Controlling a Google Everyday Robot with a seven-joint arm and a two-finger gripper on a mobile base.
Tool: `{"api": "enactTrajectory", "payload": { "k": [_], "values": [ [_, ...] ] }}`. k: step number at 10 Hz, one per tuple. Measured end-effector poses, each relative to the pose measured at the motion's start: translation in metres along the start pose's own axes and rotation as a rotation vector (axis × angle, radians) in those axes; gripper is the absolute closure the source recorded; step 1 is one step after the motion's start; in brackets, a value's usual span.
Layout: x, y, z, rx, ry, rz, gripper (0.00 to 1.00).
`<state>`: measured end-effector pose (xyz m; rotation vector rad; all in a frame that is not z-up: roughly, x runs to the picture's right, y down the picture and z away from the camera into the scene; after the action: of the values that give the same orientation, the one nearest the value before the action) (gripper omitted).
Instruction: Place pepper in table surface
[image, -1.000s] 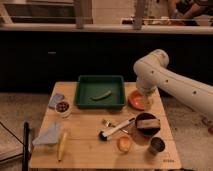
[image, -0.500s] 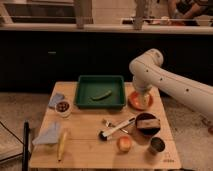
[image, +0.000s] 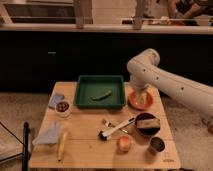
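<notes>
The small green pepper (image: 101, 95) lies inside the dark green tray (image: 81, 93) at the back middle of the tan wooden table (image: 87, 150). My white arm comes in from the right and bends down. My gripper (image: 139, 96) hangs just right of the tray, high over an orange plate (image: 133, 103). It is well over a hand's width to the right of the pepper and holds nothing that I can see.
A yellow banana (image: 61, 145) and a blue cloth (image: 49, 134) lie front left. A small bowl (image: 63, 107) stands at the left. A brush (image: 116, 129), a dark bowl (image: 147, 125), an orange fruit (image: 124, 144) and a can (image: 157, 145) fill the front right.
My arm and gripper have moved slightly left, still over the orange plate. The pepper has not moved.
</notes>
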<state>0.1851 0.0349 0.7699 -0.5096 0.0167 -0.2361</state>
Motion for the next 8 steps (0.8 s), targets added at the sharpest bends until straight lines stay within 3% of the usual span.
{"api": "enactTrajectory", "payload": {
  "k": [3, 8],
  "values": [
    [-0.005, -0.009, 0.011, 0.007, -0.016, -0.004, 0.2],
    [-0.016, -0.022, 0.038, 0.017, -0.076, 0.01, 0.2]
  ]
}}
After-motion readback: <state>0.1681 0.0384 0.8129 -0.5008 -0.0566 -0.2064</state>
